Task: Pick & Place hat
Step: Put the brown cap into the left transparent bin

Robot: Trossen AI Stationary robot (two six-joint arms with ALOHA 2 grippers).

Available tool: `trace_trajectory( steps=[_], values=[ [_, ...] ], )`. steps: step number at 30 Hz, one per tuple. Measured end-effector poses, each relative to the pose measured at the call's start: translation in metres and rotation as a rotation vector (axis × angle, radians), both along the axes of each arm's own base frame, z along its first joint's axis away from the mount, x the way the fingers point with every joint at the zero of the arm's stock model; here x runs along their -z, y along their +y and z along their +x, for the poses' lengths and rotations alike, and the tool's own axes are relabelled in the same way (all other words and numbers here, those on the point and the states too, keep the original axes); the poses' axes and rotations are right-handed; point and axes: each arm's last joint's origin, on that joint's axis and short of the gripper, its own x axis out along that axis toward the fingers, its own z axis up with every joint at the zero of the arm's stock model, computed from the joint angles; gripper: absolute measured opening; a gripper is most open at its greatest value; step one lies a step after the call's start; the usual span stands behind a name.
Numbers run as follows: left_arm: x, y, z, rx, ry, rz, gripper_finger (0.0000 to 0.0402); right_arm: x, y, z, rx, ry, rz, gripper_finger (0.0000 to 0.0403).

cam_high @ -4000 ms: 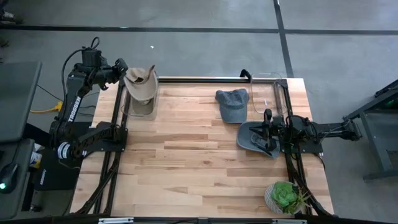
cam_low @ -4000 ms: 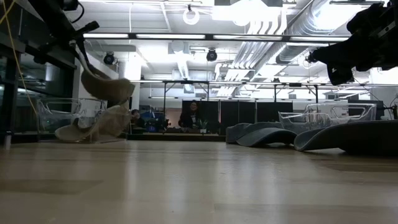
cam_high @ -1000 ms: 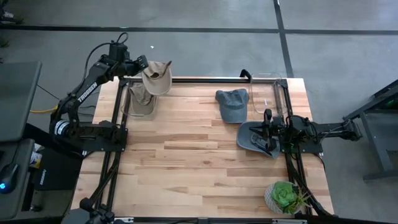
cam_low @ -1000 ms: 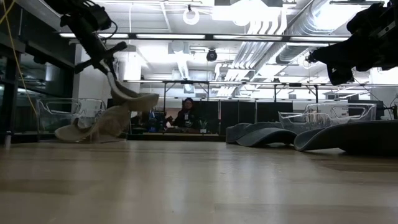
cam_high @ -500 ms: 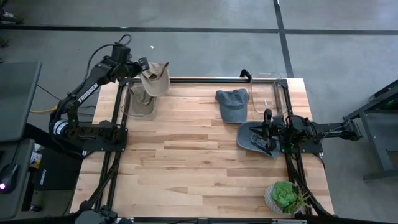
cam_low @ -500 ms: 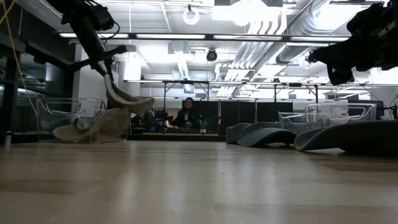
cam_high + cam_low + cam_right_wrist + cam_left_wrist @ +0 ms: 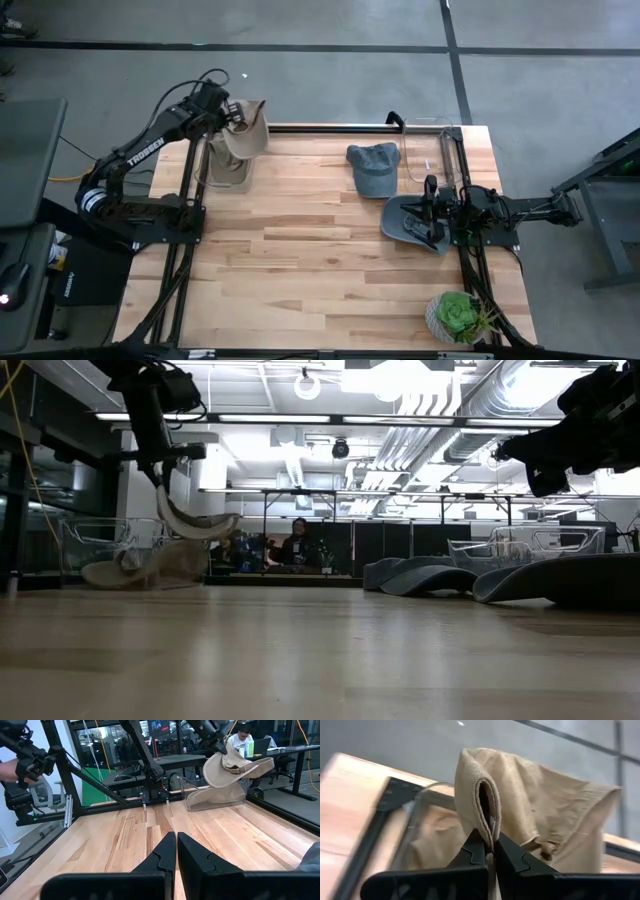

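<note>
A: Starting at the near edge of the table [image 7: 300, 270], what's there?

B: A potted plant [image 7: 458, 316] at the near right corner. Past it the right gripper [image 7: 175, 851] rests above a dark grey hat [image 7: 410, 222] near the right edge, its fingers pressed together with nothing between them.

A: And beyond that?

B: A grey cap [image 7: 374, 168] lies just behind the dark hat, beside a clear bin [image 7: 432, 150] at the far right corner.

A: Where is the tan hat?

B: At the far left corner. The left gripper [image 7: 489, 851] is clenched on the folded cloth of the tan hat [image 7: 246, 130], which hangs in the air over a second clear bin [image 7: 212, 795]. Another tan hat [image 7: 145, 566] lies in that bin, under the held one.
</note>
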Motion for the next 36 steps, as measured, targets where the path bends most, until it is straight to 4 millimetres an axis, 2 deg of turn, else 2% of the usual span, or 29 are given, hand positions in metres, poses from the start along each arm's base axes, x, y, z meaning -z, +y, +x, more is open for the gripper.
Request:
trace_trajectory(
  steps=[6,12,15,23,36],
  values=[
    [0.0,-0.012,0.008,-0.043,0.072,0.023,0.0,0.0,0.0,0.0,0.0,0.0,0.0,0.0012],
    [-0.023,-0.024,0.005,-0.103,0.182,0.051,0.0,0.0,0.0,0.0,0.0,0.0,0.0,0.0012],
    [-0.029,-0.028,0.002,-0.086,0.191,0.005,0.0,0.0,0.0,0.0,0.0,0.0,0.0,0.0012],
    [-0.021,-0.028,0.005,0.003,0.212,-0.099,0.0,0.0,0.0,0.0,0.0,0.0,0.0,0.0012],
    [0.018,-0.003,0.028,0.037,0.379,-0.274,0.0,0.0,0.0,0.0,0.0,0.0,0.0,0.0012]
  ],
)
